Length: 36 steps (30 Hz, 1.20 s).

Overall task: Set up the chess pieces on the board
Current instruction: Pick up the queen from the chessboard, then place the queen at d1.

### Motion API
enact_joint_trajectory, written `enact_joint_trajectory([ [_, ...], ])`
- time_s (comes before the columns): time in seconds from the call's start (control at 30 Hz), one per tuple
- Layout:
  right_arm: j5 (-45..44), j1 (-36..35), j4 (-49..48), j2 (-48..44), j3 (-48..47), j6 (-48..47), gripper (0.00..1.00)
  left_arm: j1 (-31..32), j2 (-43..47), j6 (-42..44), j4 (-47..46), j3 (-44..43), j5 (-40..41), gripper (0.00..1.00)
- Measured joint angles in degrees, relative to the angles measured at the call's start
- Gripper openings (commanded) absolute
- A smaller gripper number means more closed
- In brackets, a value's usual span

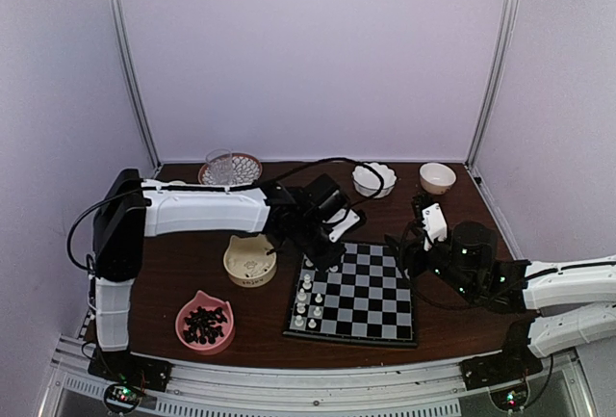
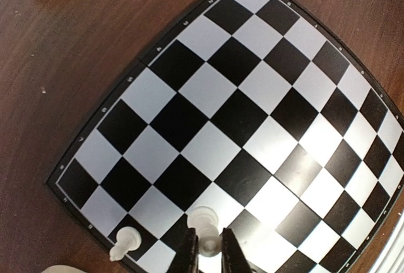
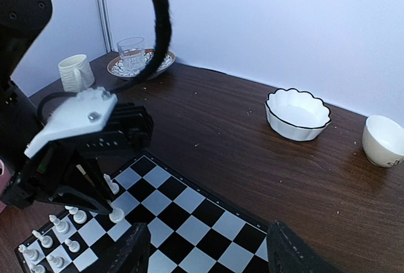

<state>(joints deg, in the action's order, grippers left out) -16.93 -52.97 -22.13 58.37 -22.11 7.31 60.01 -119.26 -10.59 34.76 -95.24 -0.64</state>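
Left gripper (image 2: 207, 238): pinching a white chess piece (image 2: 203, 217) upright between its fingertips, near the board (image 2: 240, 115) edge.
Right gripper (image 3: 209, 229): spread wide, over the board.

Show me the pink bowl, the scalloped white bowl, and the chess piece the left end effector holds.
pink bowl (image 1: 204, 347), top external view, near rim.
scalloped white bowl (image 3: 295, 131), right wrist view, outer wall.
chess piece (image 2: 204, 217), left wrist view, its head.
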Motion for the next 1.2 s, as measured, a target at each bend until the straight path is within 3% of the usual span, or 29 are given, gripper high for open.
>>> enact_joint_trajectory([
  [0.3,0.26,0.00,0.00,0.11,0.00,0.00,0.66,0.00,7.74,0.02,-0.22,7.54,5.07,0.08],
  [1.2,0.42,0.02,-0.02,0.13,0.00,0.00,0.67,-1.14,6.16,0.66,-2.16,10.43,6.88,0.07],
])
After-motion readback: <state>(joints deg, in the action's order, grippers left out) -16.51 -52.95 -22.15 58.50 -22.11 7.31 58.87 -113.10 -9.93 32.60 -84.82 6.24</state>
